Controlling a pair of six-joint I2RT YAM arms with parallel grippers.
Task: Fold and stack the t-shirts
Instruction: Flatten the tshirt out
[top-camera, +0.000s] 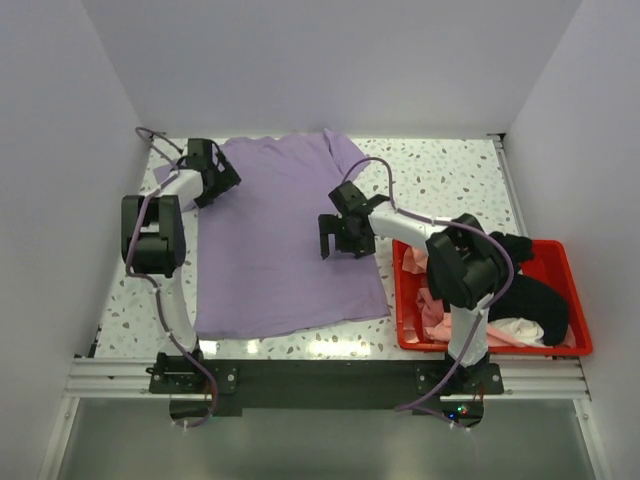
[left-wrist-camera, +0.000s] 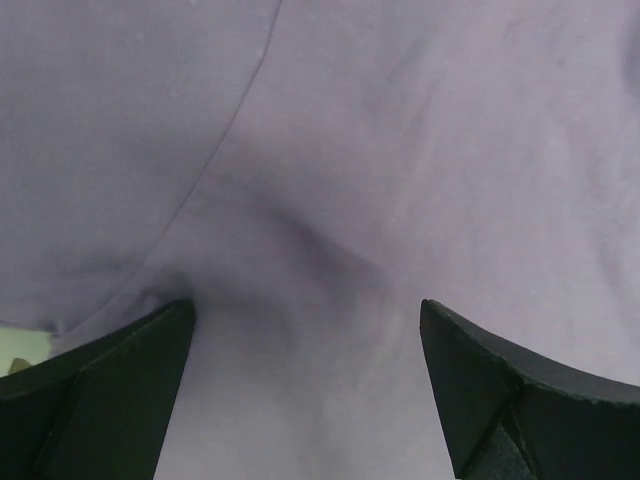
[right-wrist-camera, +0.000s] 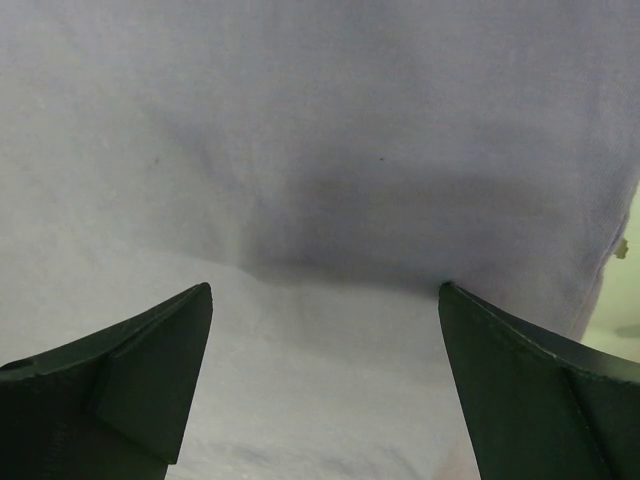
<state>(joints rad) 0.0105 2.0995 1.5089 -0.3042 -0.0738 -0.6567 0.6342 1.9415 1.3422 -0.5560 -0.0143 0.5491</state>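
Overhead, plain white walls close in the speckled table (top-camera: 460, 175) on three sides. At the far left, the left gripper (top-camera: 225, 185) hangs low over the shoulder of the lavender t-shirt (top-camera: 270, 260), its fingers spread wide and holding nothing. The shirt lies flat across the table's left and middle, sleeves at the far end and hem toward the arm bases. The right gripper (top-camera: 338, 245) hovers over its right side, equally splayed and empty; whether either touches the cloth is unclear. Rightmost, the red bin (top-camera: 578, 305) holds a crumpled pink t-shirt (top-camera: 435, 312), black t-shirt (top-camera: 540, 300) and white t-shirt (top-camera: 515, 328), partly hidden behind the right arm's elbow.
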